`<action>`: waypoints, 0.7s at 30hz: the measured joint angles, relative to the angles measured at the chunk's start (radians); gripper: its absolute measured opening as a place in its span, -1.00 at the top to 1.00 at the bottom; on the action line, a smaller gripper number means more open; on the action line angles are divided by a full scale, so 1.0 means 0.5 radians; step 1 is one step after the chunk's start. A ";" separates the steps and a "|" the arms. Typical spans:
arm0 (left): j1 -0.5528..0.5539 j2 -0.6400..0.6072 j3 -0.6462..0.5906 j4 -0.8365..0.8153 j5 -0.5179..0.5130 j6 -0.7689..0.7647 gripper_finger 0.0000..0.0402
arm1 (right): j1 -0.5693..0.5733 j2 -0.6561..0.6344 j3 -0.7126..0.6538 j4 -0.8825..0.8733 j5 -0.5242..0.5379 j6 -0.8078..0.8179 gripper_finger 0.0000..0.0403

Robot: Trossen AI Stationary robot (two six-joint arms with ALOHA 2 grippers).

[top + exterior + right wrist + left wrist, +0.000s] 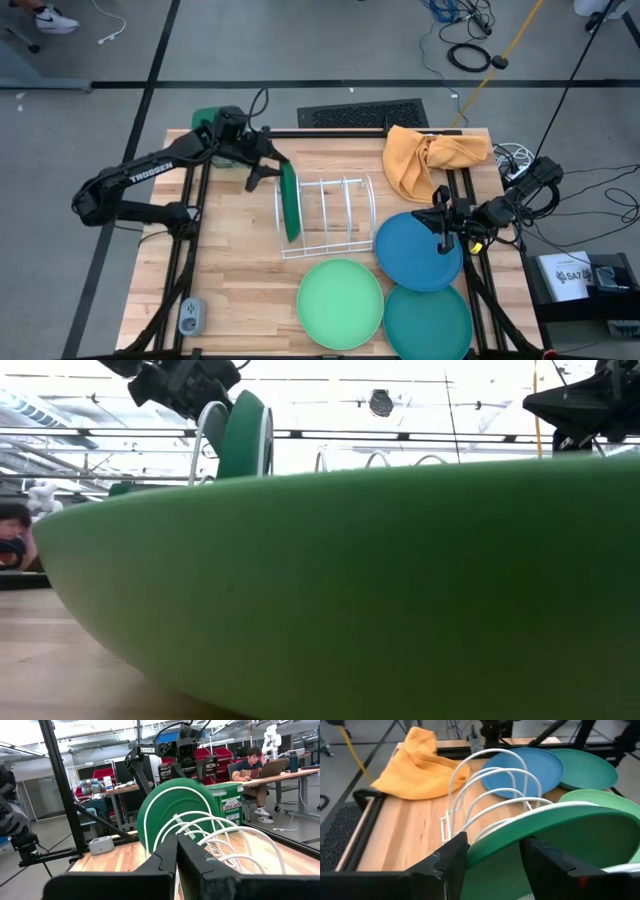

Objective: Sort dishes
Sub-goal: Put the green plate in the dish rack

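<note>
Standing on edge in the end slot of the white wire rack point(330, 215), on the left arm's side, the dark green round plastic plate point(289, 201) looks like the only dish sorted so far. Three still lie flat on the wooden table point(235, 270) near the rack: light mint green round plate point(340, 302) in front of it, blue round plate point(418, 250) beside the rack's other end, teal round plate point(428, 318) next to the mint one w/ the blue overlapping its rim. So approx one of four done, three left.

Left pincer point(492, 857) sits right at the dark green plate's top rim, fingers point(452, 857) set wide either side of the edge w/ visible gaps, not clamping it. Probably just let go or steadying.

Right pincer point(443, 226) hovers over the blue plate's edge, fingers point(167, 857) narrow, nearly together, holding nothing.

Crumpled orange cloth point(430, 155) lies at the table's far side, beyond the rack.
</note>
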 joint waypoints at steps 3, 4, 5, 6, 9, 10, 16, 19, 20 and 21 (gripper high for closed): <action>-0.058 0.000 0.000 -0.001 -0.048 -0.027 0.04 | 0.000 0.000 0.000 0.000 0.000 0.000 0.98; -0.076 0.000 0.000 -0.004 -0.070 -0.064 0.01 | 0.000 0.000 0.000 0.000 0.000 0.000 0.98; -0.092 0.000 0.000 -0.015 -0.095 -0.097 -0.01 | 0.000 0.000 0.000 0.000 0.000 0.001 0.98; -0.111 0.000 0.000 -0.037 -0.108 -0.107 -0.04 | 0.000 0.000 0.000 0.000 0.000 0.001 0.98; -0.164 -0.002 0.005 -0.117 -0.150 -0.137 -0.12 | 0.000 0.000 0.000 0.000 0.000 0.004 0.98; -0.179 -0.003 0.007 -0.135 -0.179 -0.177 -0.14 | 0.000 0.000 -0.001 0.000 0.000 0.016 0.98; -0.247 -0.028 0.017 -0.195 -0.273 -0.227 -0.24 | 0.000 0.000 0.000 -0.015 -0.001 0.053 0.98; -0.281 -0.060 0.076 -0.340 -0.299 -0.156 -0.24 | 0.000 0.000 0.000 -0.016 -0.002 0.055 0.98; -0.296 -0.076 0.092 -0.374 -0.310 -0.155 -0.24 | 0.000 0.000 0.000 -0.018 -0.001 0.065 0.98; -0.309 -0.095 0.108 -0.380 -0.327 -0.156 -0.24 | 0.000 0.000 0.000 -0.020 -0.001 0.071 0.98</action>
